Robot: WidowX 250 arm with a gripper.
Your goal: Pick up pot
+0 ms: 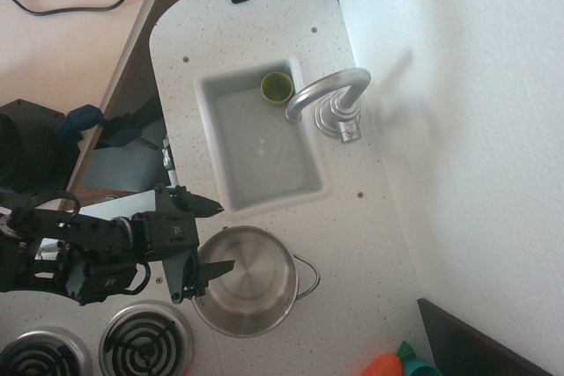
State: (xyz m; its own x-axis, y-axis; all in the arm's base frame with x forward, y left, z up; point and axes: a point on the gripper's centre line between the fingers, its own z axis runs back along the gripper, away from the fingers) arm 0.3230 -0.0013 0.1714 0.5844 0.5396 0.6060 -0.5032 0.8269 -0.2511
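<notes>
The pot [251,283] is round, shiny steel, and stands upright on the white counter below the sink, with one wire loop handle [308,275] showing on its right side. My gripper [214,237] reaches in from the left at the pot's left rim. It is open: one finger [201,206] lies above the rim on the counter side, the other finger [214,269] points over the pot's inside. Nothing is held. The pot's left handle is hidden by the gripper.
A small green cup [277,87] sits in the back corner of the sink [211,85]. A silver faucet [330,99] arches over the sink's right edge. Two stove burners [145,341] lie at the lower left. An orange and teal toy [401,364] is at the bottom edge.
</notes>
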